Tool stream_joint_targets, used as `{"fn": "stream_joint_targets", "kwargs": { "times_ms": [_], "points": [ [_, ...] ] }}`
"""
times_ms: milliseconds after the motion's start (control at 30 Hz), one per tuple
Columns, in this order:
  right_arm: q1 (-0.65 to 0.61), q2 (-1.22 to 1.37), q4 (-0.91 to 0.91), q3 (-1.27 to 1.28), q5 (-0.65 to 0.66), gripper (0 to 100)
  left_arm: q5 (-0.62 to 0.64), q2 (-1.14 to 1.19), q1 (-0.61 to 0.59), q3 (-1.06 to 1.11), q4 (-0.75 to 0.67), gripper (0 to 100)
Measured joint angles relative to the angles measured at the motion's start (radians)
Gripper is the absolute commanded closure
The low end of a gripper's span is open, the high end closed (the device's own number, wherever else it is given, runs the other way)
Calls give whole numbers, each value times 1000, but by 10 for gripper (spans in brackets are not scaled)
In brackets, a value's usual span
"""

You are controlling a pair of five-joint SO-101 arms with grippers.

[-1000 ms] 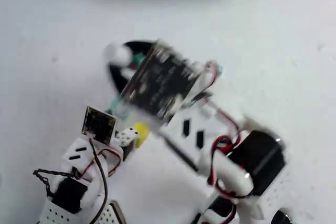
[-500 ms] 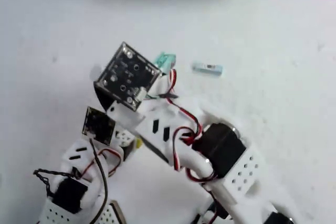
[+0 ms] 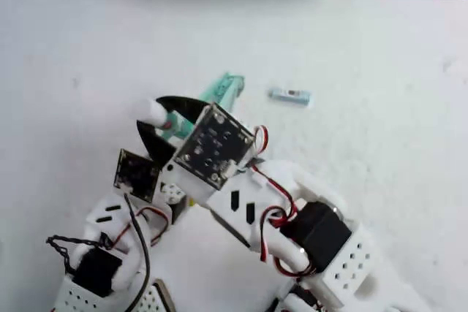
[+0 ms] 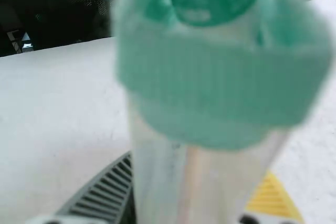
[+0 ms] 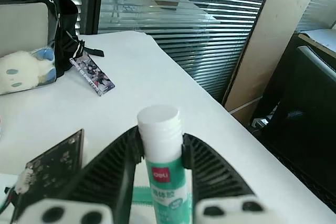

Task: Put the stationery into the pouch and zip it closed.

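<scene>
My right gripper (image 3: 165,118) is shut on a glue stick (image 3: 152,112) with a white cap and green label, just left of the table's middle. In the right wrist view the glue stick (image 5: 160,156) stands between the black fingers (image 5: 113,166) of that gripper (image 5: 160,141). A mint-green pouch (image 3: 223,89) sticks out beyond the right arm's camera board. In the left wrist view the pouch (image 4: 220,77) looms very close, and its clear lower part runs down into my left gripper (image 4: 189,211), which looks shut on it. That left gripper (image 3: 183,193) sits under the right arm.
A small light-blue stationery piece (image 3: 289,95) lies alone on the white table (image 3: 380,56), right of the pouch. The two arms crowd the near middle. Room is free to the far left and right. A plush toy (image 5: 21,69) shows in the right wrist view.
The right arm swung left and far, then drew back toward the near side with the glue stick. More of the pouch now shows beyond it. The left arm has kept still.
</scene>
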Motion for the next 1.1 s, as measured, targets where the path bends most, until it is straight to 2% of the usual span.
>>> {"fn": "stream_joint_targets", "kwargs": {
  "times_ms": [200, 300, 467, 667, 833, 933, 1100],
  "points": [
    [170, -6, -91, 89, -206, 981, 0, 0, 0, 0, 0, 752],
    [221, -6, -91, 89, -247, 962, 0, 2, 0, 0, 0, 752],
    [230, -8, -51, 89, -258, 762, 0, 8, 0, 0, 0, 752],
    [186, -15, 32, 78, -258, 772, 0, 9, 0, 0, 0, 752],
    [189, -18, 34, -38, -258, 772, 0, 9, -2, 0, 0, 752],
    [253, -18, 34, -84, -258, 772, 0, 9, -2, 0, 0, 752],
    [437, 5, 34, -103, -258, 786, 0, 9, -2, 0, 0, 775]
  ]
}}
